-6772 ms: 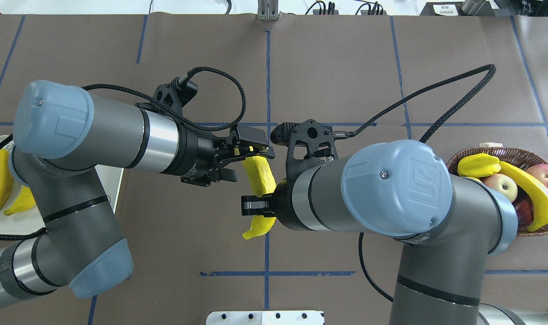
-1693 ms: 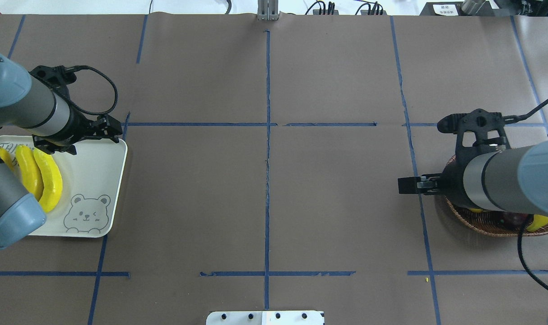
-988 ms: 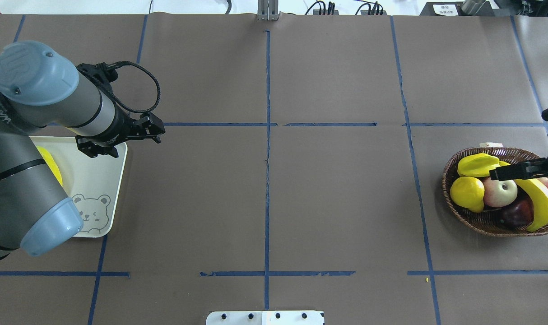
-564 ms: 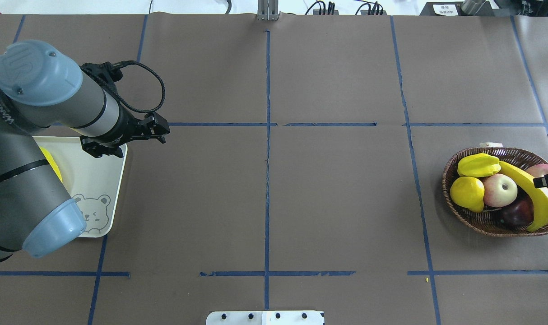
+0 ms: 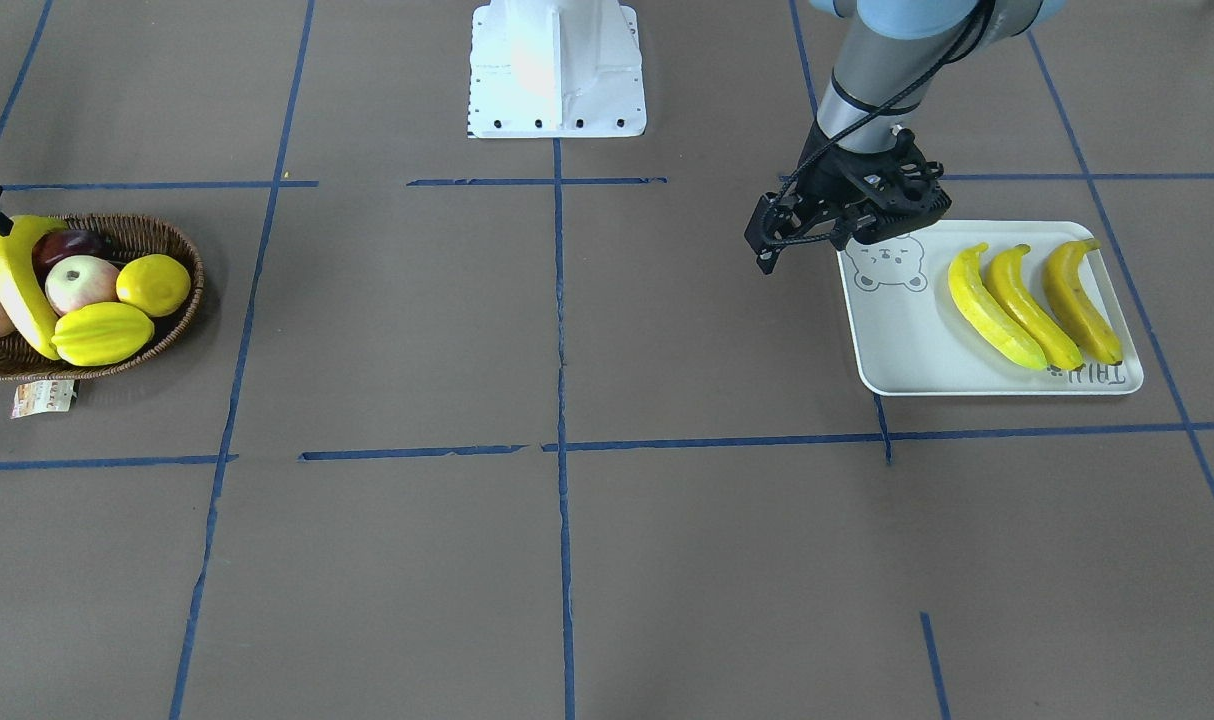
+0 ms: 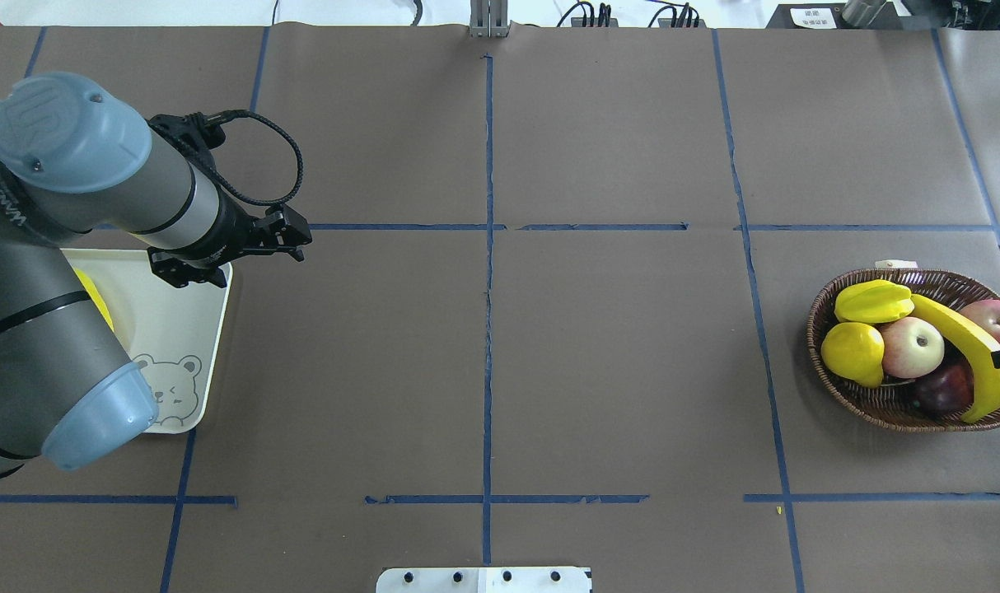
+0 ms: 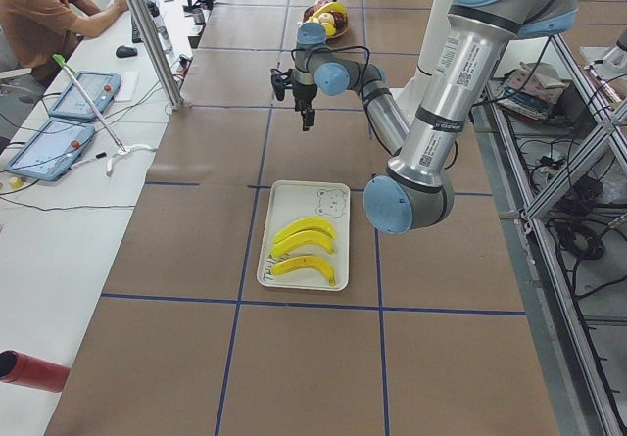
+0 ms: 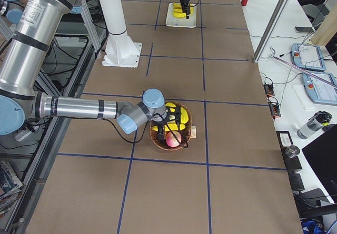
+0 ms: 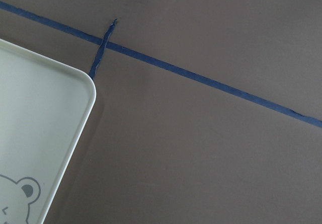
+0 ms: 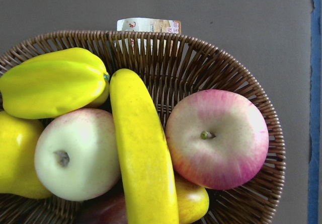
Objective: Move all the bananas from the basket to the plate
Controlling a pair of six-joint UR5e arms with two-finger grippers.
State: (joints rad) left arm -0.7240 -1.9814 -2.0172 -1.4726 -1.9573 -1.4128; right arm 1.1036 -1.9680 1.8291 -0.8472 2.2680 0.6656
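- Plate [image 5: 897, 340]: bore grey capital lettering [image 5: 1098, 375] along one rim; it could not be read with certainty.
- Left arm, blue joint cap [image 6: 67, 132]: carried an embossed "UR" mark.
- Basket [image 10: 221, 73], paper tag [image 10: 149, 25]: its print was too small to read.

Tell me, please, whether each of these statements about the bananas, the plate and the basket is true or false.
1. Three bananas lie side by side on the plate. True.
2. The basket has no banana left in it. False: one banana lies in it.
3. The left gripper is carrying a banana. False: it holds nothing and hangs by the plate's corner.
4. A paper tag sits at the basket's rim. True.
5. The bananas cover the bear drawing on the plate. False: they lie at the plate's other end, clear of the bear.
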